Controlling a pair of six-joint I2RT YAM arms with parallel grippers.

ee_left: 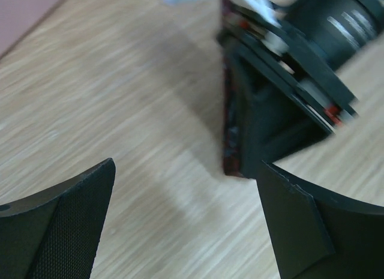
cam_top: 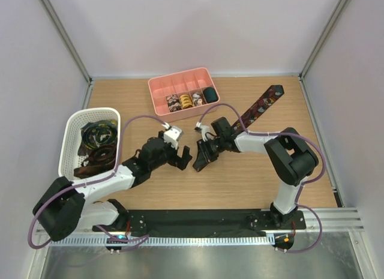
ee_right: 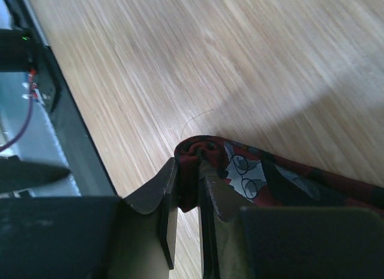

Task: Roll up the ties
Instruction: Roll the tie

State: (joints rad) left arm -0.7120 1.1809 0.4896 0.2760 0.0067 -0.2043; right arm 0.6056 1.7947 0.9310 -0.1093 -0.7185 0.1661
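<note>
While the right gripper (ee_right: 189,171) pinches the narrow end of the tie (ee_right: 252,177), its jaws nearly closed on a small folded start of red cloth, the roll will likely come out neat only if that first turn is tight and square to the tie's length. A steady twist of the wrist, with the loose length dragging flat on the surface (cam_top: 240,183) for tension, looks like the way to wind it without the edges slipping sideways. The pinched end hangs low; whether it touches the wood cannot be told.

The left gripper (cam_top: 180,158), spread as wide as it goes and holding nothing, faces the right one from just beside it, and it could steady the coil's edge.

Both arms reach inward from their bases, elbows out and wrists tipped down, so the two grippers meet near the middle. Beyond the right forearm, the rest of the tie lies flat, pointing to the far right corner. Farther off, the basket (cam_top: 93,111) at the left holds loose ties (cam_top: 96,141), and the tray (cam_top: 180,79) at the far edge holds finished coils (cam_top: 183,101).
</note>
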